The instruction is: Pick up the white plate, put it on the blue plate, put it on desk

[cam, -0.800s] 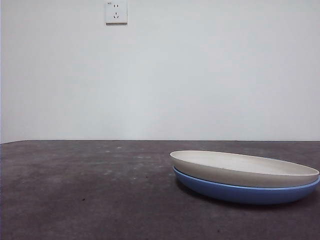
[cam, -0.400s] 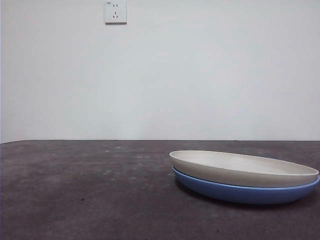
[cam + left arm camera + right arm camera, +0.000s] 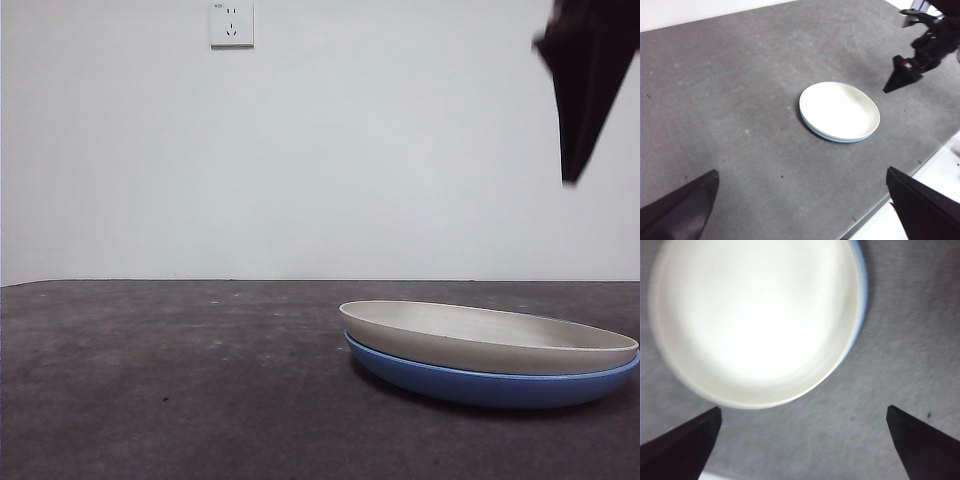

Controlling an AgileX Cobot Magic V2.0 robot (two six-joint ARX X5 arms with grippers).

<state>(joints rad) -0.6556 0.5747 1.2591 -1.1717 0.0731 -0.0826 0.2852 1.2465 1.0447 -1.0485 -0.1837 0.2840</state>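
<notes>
White plate (image 3: 480, 335) nested on blue plate (image 3: 490, 385), both on the desk (image 3: 170, 380), well clear of its edges. Right gripper (image 3: 572, 178) up in the air above the stacked plates, jaws spread wide, nothing held. Left gripper (image 3: 800, 210) high and well apart from the plates, jaws wide, empty. Wall socket (image 3: 231, 24) behind.

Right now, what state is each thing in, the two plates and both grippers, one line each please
white plate: stacked on top of the blue one, tilted, nothing touching it.
blue plate: flat on the desk, under the white one, only its rim showing.
right gripper: open, empty, above the plates, looking down on them.
left gripper: open, empty, held high and off to one side of the plates.
</notes>
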